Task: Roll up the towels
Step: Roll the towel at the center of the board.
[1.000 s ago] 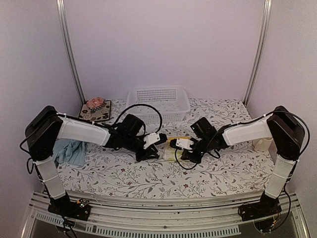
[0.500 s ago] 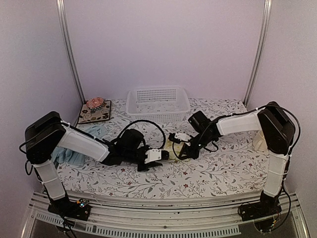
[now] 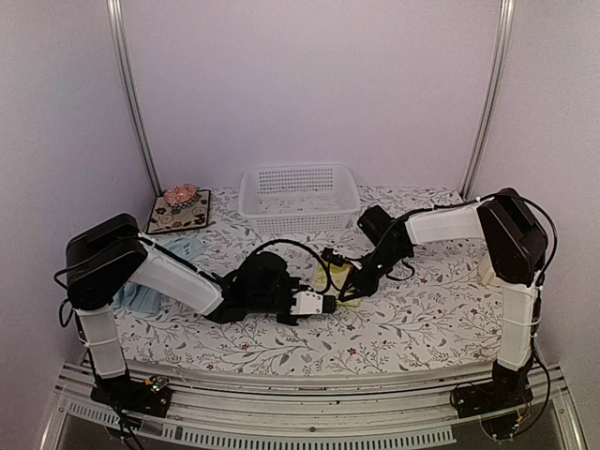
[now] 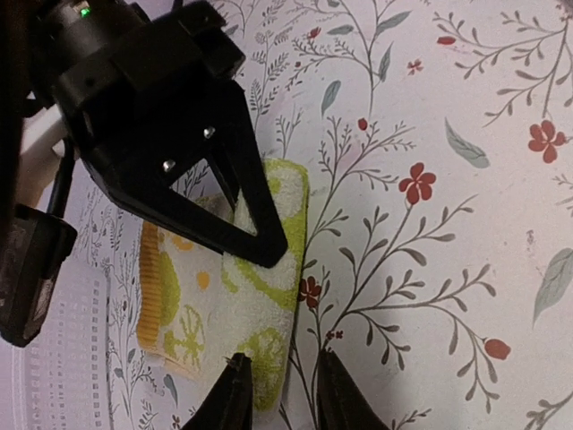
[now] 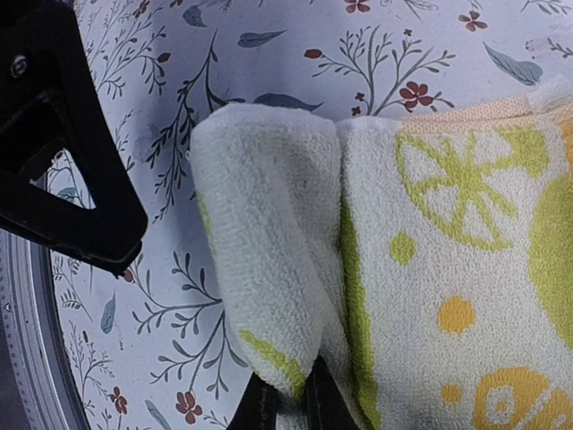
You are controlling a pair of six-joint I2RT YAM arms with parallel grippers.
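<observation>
Yellow-green towel lies part rolled near the middle of your tabletop. Your right pincer is clenched on its rolled fold. Your left pincer, slightly parted, straddles the roll's end. The pale blue towel sits by the left edge.

White plastic mesh basket sits rear ctr on floral-print tablecloth. Dark floral mat lies rear left w/ pink-red object on top. Pale item at right edge, partly hidden.

One yellow-green towel, one pale blue towel, one basket, one mat, perhaps one pink item.
</observation>
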